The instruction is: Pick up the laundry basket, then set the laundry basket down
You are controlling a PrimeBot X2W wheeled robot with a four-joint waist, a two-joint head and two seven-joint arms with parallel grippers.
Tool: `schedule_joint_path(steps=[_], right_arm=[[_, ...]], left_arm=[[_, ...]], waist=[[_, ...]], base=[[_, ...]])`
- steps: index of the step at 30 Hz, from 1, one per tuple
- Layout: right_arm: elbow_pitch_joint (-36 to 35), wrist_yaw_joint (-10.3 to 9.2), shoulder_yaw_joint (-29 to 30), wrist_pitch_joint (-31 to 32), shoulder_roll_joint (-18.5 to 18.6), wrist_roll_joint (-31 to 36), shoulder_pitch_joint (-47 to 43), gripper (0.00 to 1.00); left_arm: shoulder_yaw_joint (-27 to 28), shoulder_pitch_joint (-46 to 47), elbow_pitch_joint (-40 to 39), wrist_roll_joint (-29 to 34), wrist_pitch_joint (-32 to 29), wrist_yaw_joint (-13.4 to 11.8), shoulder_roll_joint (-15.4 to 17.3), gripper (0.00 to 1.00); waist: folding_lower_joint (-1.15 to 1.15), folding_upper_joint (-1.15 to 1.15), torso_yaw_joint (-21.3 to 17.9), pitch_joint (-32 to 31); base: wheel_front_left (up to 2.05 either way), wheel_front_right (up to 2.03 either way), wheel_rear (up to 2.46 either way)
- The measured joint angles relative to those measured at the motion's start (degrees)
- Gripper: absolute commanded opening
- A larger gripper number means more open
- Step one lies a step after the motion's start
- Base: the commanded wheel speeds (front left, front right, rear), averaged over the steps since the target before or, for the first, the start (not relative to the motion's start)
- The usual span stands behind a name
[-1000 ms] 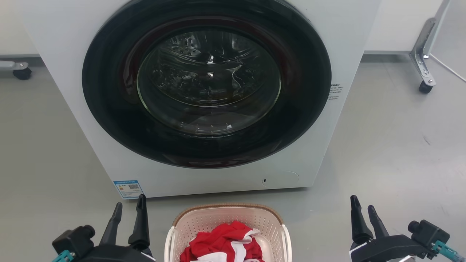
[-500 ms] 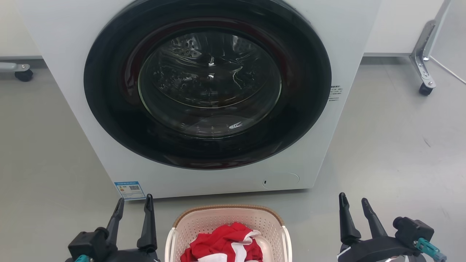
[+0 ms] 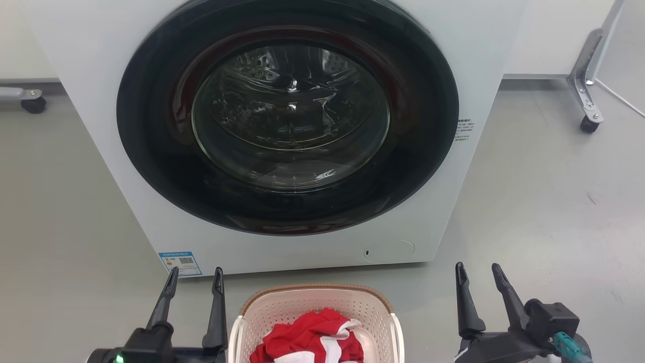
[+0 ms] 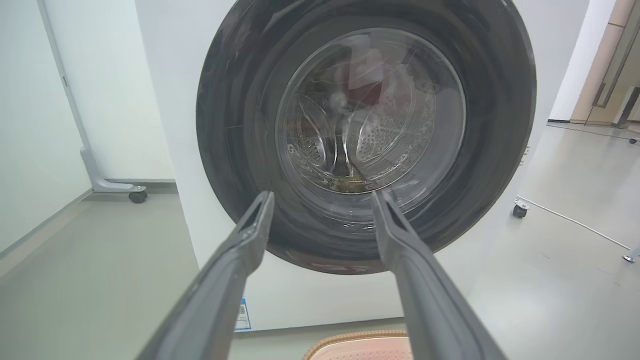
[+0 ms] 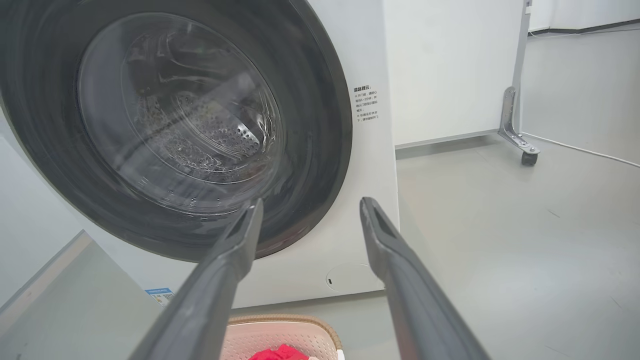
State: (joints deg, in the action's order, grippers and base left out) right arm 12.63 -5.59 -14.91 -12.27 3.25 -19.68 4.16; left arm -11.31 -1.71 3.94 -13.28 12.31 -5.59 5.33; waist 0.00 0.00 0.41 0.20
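Note:
The laundry basket (image 3: 282, 307), cream with perforated walls and a brown woven-look rim, stands on the floor at the bottom middle of the head view, holding red and white cloth (image 3: 307, 338). My left gripper (image 3: 195, 275) is open just left of the basket's left handle, fingers spread with nothing between them. My right gripper (image 3: 477, 271) is open to the right of the basket, a clear gap away. The basket's rim (image 4: 350, 340) shows low in the left wrist view, and the basket (image 5: 285, 335) sits below the fingers in the right wrist view.
A white front-loading washing machine (image 3: 282, 126) with a shut dark round door stands right behind the basket. A caster leg (image 3: 587, 85) is at the back right and another caster (image 3: 30, 103) at the back left. Grey floor (image 3: 544, 201) lies open on both sides.
Both grippers have moved inward toward the basket and slightly forward; the left one now stands close beside the basket's left handle. The basket has not moved.

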Motion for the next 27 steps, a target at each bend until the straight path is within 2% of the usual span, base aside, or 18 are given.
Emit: schedule_joint_path(steps=[10, 27], right_arm=[[-1.4, -1.24, -1.49, -2.01, 0.08, 8.24, 0.02, 1.0], [-1.62, -1.47, -0.64, -2.02, 0.08, 8.72, 0.04, 1.0]], left_arm=[[-1.15, -0.11, -1.44, 7.93, 2.01, -1.22, 0.09, 1.0], [-0.45, -0.91, -0.29, 7.26, 2.18, -1.44, -0.01, 1.0]], waist=[[0.0, 0.0, 0.04, 0.09], [0.0, 0.0, -0.12, 0.16]], base=[[0.0, 0.0, 0.0], [0.0, 0.0, 0.0]])
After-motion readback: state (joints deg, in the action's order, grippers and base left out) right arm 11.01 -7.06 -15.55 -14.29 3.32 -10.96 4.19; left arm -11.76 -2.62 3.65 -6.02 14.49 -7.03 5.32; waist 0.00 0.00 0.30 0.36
